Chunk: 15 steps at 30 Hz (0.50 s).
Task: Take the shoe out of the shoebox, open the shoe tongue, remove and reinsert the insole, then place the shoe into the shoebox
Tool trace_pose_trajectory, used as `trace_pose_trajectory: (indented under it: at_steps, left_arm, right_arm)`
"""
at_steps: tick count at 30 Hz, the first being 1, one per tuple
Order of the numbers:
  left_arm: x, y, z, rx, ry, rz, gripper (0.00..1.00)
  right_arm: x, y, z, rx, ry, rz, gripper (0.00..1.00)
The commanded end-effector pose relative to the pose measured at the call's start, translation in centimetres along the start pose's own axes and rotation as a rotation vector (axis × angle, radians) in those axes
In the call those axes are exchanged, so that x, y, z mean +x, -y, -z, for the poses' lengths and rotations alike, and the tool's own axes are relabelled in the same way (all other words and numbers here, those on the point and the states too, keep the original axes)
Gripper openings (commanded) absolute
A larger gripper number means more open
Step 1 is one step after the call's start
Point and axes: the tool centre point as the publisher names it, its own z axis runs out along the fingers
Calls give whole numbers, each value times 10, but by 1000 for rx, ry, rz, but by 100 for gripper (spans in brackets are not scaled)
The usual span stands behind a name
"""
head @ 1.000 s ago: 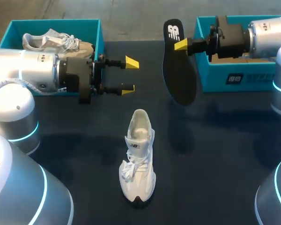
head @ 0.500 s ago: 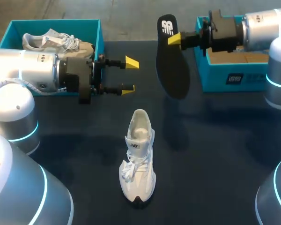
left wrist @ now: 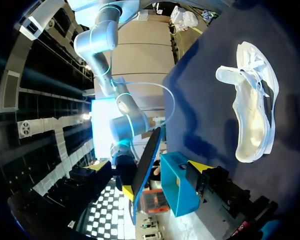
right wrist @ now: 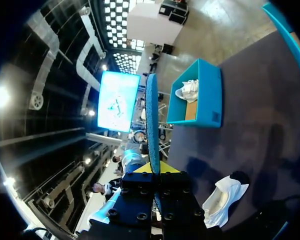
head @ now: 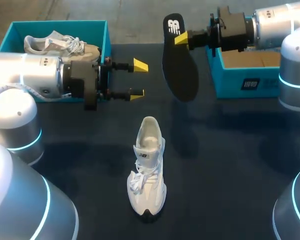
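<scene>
Right hand (head: 179, 40) pinches the black insole (head: 180, 70) by its top end, letting it hang clear above the worktop (head: 230, 150); left hand (head: 138, 79) hovers wide and empty near the white shoe (head: 147, 165), which stands upright, mouth up, likely ready for reinsertion.

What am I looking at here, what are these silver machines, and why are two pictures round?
These are two robot arms at a dark table. The wide picture looks down from above; each round one comes from a camera on an arm's wrist. A white shoe stands on the table. At the far edge sit the right box and the left box, which holds another shoe. The right gripper pinches a black insole in the air; the left gripper is open and empty.
</scene>
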Motion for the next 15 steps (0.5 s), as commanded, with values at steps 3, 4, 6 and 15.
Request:
trace_pose_trajectory:
  at_steps: [3, 4, 6, 15]
  left_arm:
    - [3, -12, -10, -7, 33, -6, 100]
    - [2, -13, -11, -20, 36, -16, 100]
    - [1, -15, -13, -18, 47, -16, 100]
    - [-3, -25, -22, -32, 68, -30, 100]
  right_arm:
    - [1, 0, -1, 0, 5, -2, 0]
    - [1, 0, -1, 0, 5, -2, 0]
    - [1, 0, -1, 0, 5, -2, 0]
    - [1, 0, -1, 0, 5, -2, 0]
